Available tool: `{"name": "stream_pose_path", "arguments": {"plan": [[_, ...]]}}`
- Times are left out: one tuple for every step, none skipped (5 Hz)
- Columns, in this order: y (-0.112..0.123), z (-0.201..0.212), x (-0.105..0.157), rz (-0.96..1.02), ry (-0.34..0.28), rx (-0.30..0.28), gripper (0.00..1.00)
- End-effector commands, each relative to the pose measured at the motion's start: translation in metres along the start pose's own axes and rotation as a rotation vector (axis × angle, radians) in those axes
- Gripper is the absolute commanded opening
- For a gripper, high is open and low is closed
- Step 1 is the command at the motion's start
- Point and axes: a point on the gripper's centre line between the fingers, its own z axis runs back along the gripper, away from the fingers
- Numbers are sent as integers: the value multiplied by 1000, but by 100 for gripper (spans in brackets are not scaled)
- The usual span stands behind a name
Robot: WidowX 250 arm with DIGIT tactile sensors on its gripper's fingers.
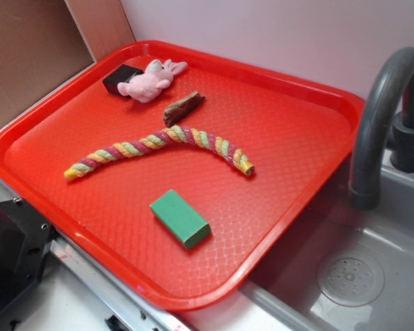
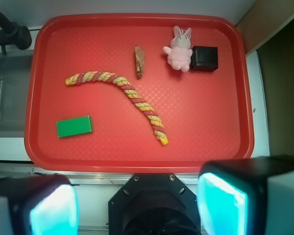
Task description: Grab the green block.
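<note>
While the gripper [image 2: 137, 205] hangs high above the red tray [image 2: 137, 156], jaws wide apart and empty, the approach step applies: travel toward and descend over the green block [image 2: 74, 126].

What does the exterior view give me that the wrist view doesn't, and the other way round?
Only exterior: the sink drain, the faucet's full arch, and the green block's side faces. Only wrist: the open gripper, back from the tray's near rim. Both: the red tray, green block lying alone, rope toy, wood piece, pink bunny touching the black block.
</note>
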Motion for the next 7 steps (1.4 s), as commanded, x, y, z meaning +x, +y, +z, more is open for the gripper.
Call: {"name": "stream_pose_path", "arguments": {"plan": [[0,0,0,0,0,0,100],[-4,-17,13,-254,-34,11,100],[-18,-28,15,-509,-107,47,100],[-31,-39,19,-759,-173,37,100],[-49,-49,16,-1011,-214,31,100],[-55,-67,18,-1252,-215,-29,100],[-63,-86,24,-1405,-202,-108,100]]}}
